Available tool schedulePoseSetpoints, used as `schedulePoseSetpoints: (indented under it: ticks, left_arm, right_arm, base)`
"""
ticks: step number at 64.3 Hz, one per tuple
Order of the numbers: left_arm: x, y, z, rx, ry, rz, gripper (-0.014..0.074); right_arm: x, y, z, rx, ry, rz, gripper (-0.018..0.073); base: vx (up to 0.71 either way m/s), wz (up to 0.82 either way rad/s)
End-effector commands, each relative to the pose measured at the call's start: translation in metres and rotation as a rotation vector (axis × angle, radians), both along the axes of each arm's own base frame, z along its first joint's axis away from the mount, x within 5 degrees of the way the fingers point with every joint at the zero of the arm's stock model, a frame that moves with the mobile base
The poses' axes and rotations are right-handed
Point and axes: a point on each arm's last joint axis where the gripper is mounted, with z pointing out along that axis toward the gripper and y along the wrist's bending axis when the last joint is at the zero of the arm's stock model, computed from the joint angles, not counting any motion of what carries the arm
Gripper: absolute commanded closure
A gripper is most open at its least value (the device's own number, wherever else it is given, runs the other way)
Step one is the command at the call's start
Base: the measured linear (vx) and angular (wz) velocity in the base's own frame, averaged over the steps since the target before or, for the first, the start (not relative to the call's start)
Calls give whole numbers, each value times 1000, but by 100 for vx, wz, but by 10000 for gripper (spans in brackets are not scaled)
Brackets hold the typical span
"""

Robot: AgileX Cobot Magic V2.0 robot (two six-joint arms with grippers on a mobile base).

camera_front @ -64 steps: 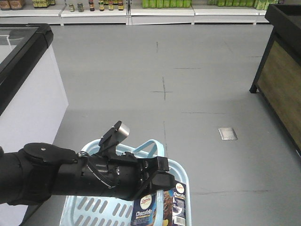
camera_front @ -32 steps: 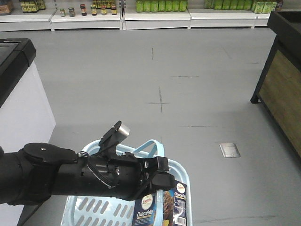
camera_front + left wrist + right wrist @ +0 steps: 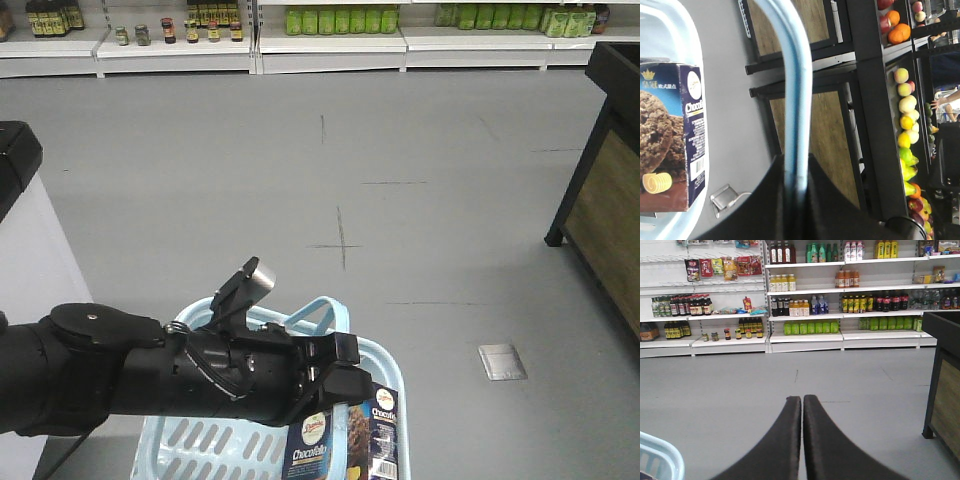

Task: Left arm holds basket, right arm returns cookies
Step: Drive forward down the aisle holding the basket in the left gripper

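Floor (image 3: 400, 170) lies open toward 12 o'clock up to the shelves (image 3: 330, 45). A wooden stand (image 3: 605, 210) blocks 3 o'clock, a white cabinet (image 3: 30, 260) 9 o'clock. The left arm (image 3: 130, 375) spans the mouth of the basket (image 3: 392, 365).

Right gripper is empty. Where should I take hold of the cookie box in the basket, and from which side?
Probably its long right side: the cookie box lies face up inside the basket, so that side is exposed. Come down from the right, because the left gripper and handle crowd its left. Open the shut right gripper first.
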Motion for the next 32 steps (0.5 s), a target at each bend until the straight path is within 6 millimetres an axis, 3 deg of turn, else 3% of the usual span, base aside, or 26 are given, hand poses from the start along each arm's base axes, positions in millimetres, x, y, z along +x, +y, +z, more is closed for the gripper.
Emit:
schedulePoseSetpoints:
  ticks: [1,32]
  left_arm:
    - [-1,-3,27,-114,-19,11,604]
    - [-1,-3,27,-114,-19,11,604]
  right_arm:
    - [-1,0,7,3,-86,-3,567]
    - [-1,0,7,3,-86,-3,567]
  base:
    - [36,1]
    - [35,-1]
